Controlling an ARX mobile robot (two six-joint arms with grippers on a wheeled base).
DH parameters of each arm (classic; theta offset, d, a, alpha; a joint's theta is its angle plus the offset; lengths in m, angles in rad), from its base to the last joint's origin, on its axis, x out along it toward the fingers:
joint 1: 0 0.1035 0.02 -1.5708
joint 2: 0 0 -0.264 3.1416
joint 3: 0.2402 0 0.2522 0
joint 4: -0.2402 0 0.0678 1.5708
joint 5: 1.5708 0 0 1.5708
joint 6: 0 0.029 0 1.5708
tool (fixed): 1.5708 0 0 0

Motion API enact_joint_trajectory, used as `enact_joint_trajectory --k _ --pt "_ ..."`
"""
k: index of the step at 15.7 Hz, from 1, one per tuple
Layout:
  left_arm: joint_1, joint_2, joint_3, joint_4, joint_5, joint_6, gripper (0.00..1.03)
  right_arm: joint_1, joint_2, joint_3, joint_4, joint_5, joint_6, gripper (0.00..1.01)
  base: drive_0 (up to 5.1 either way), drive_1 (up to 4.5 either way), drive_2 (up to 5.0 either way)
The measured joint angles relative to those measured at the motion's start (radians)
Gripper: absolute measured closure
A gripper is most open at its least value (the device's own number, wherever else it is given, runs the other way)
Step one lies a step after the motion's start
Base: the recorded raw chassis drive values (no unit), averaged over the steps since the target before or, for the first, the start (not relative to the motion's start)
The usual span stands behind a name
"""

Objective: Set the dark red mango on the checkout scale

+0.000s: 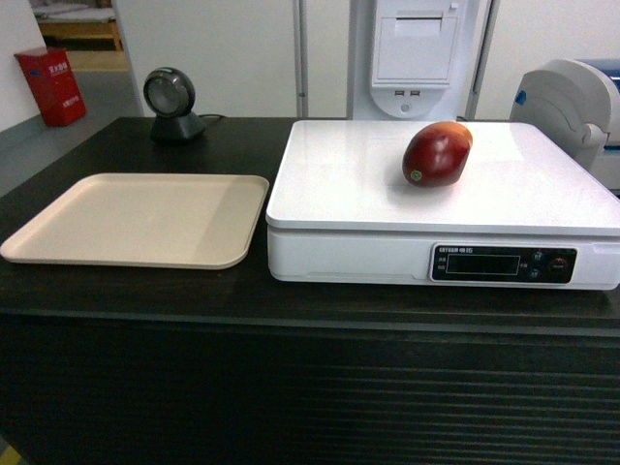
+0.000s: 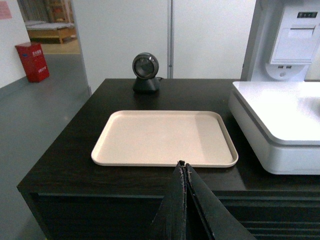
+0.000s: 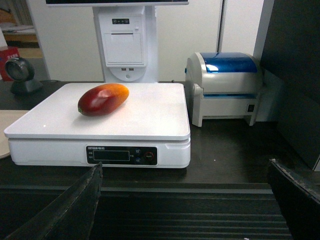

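Seeing the dark red mango (image 1: 437, 153) lying free on the scale (image 1: 339, 184) atop the checkout (image 1: 145, 291), we judge placement done, so we keep our spread right gripper (image 3: 185, 200) and closed left gripper (image 2: 183, 172) back, off the platter.

White walls and a grey floor are surrounding the counter.
A red box (image 2: 32, 61) is standing against the wall, wooden furniture (image 2: 50, 32) is showing beyond.

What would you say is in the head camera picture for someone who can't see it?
A dark red mango lies on a white scale on a dark counter. An empty beige tray sits left of the scale.
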Motion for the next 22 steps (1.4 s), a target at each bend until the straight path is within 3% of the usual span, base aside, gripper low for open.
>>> enact_joint_trajectory --k 8,15,17,22 --pt "0.0 -0.279 0.0 -0.268 0.0 0.0 1.01 0.0 0.0 0.0 0.0 0.0 0.0 0.03 0.0 0.0 0.0" --pt "-0.001 -0.428 0.0 -0.413 0.0 0.0 1.01 0.0 0.0 0.0 0.0 0.0 0.0 0.03 0.0 0.0 0.0" --pt "-0.001 -0.586 0.0 -0.599 0.0 0.0 1.01 0.0 0.0 0.0 0.0 0.0 0.0 0.03 0.0 0.0 0.0" --pt "-0.001 -0.591 0.0 -0.592 0.0 0.0 1.01 0.0 0.0 0.0 0.0 0.0 0.0 0.03 0.0 0.0 0.0"
